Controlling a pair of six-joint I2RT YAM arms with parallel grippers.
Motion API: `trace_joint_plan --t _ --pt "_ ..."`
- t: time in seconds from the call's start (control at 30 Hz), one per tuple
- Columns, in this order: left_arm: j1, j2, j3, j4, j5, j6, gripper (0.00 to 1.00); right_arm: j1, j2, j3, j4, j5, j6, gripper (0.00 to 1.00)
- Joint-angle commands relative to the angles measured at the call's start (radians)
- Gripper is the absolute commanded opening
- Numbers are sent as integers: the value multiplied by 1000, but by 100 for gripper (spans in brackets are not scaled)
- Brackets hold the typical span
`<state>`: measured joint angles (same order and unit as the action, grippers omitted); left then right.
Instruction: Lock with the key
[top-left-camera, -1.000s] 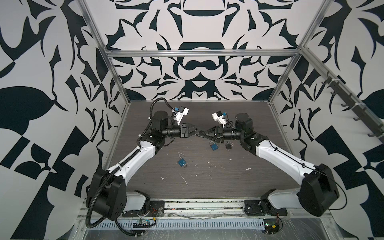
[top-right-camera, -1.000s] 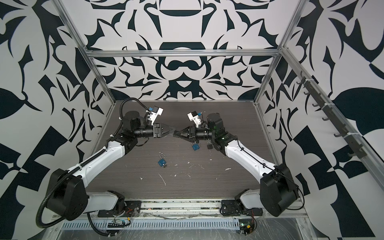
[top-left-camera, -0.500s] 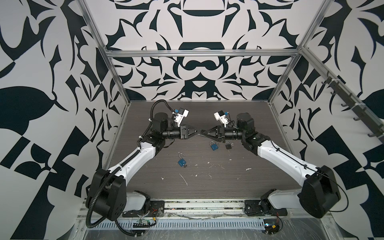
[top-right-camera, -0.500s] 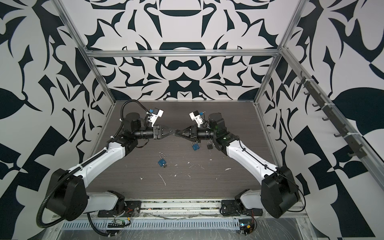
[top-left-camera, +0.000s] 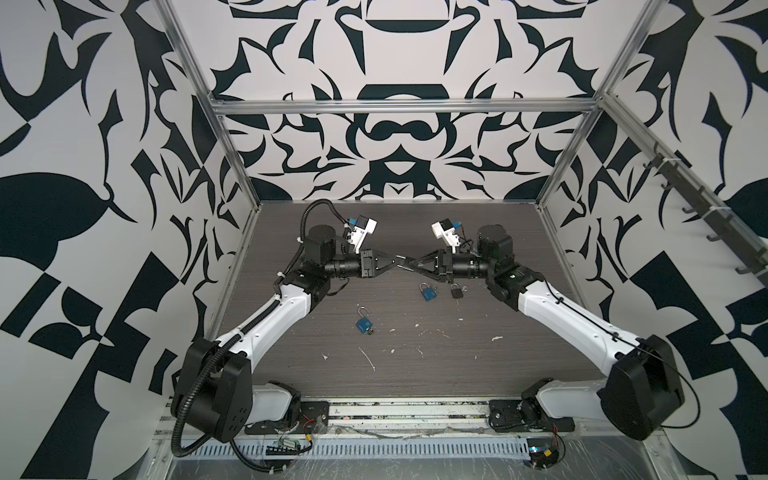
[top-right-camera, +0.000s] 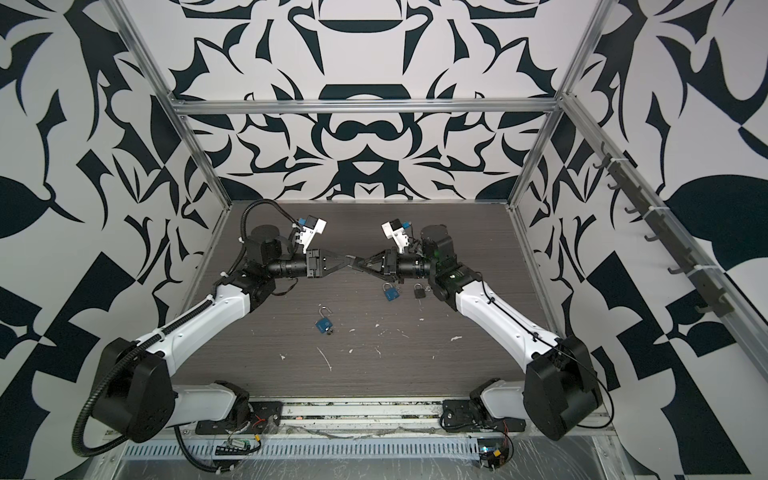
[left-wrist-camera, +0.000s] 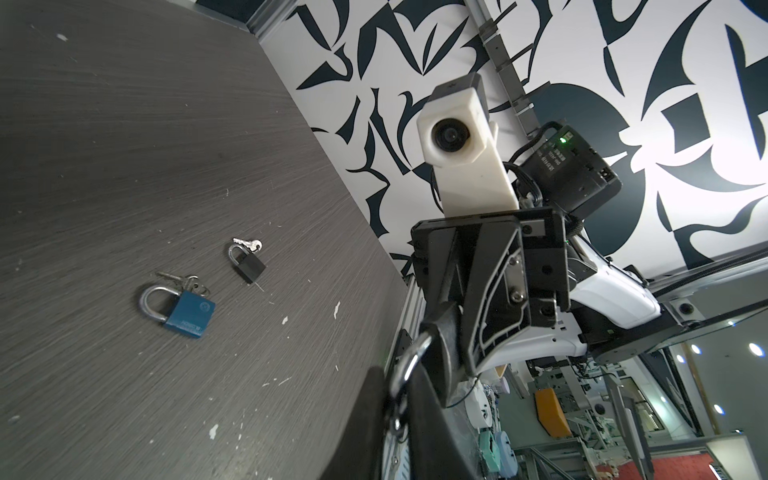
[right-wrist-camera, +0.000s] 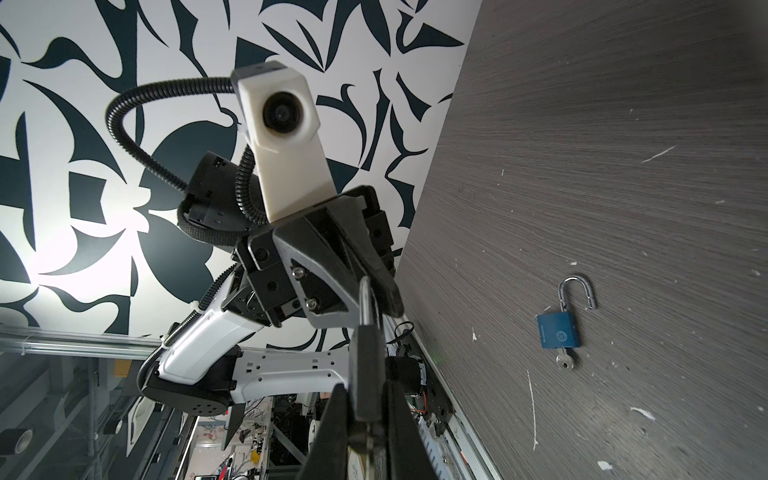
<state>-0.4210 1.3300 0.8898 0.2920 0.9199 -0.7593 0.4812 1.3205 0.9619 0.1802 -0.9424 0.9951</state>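
Note:
Both grippers meet tip to tip above the middle of the table in both top views. My right gripper (right-wrist-camera: 368, 415) (top-left-camera: 410, 263) is shut on the body of a black padlock (right-wrist-camera: 365, 365), whose silver shackle (right-wrist-camera: 365, 299) points at the other arm. My left gripper (left-wrist-camera: 399, 386) (top-left-camera: 395, 261) is shut on that shackle (left-wrist-camera: 409, 365). A sliver of metal shows under the lock body between the right fingers (right-wrist-camera: 332, 432). I cannot tell whether it is the key.
On the table below lie a shut blue padlock (top-left-camera: 428, 292) (left-wrist-camera: 189, 311) with keys (left-wrist-camera: 183, 282), a small black padlock (top-left-camera: 456, 291) (left-wrist-camera: 248, 264) with a key, and an open blue padlock (top-left-camera: 364, 323) (right-wrist-camera: 559, 330) with its key (right-wrist-camera: 564, 361) inserted. White specks dot the tabletop.
My left gripper has closed its fingers on the shackle. The right gripper kept its grip and barely shifted.

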Motion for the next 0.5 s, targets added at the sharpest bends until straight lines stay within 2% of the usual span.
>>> trace_joint_plan --t 0.0,0.37,0.47 --pt "1 2 -15 38 3 -21 13 -3 -40 7 33 -19 -30 0" --pt "3 9 -13 67 11 -40 15 -6 -33 0 11 -25 -53 0" --pt "4 9 -14 70 17 -44 12 -8 -35 -2 0 -24 -62 0"
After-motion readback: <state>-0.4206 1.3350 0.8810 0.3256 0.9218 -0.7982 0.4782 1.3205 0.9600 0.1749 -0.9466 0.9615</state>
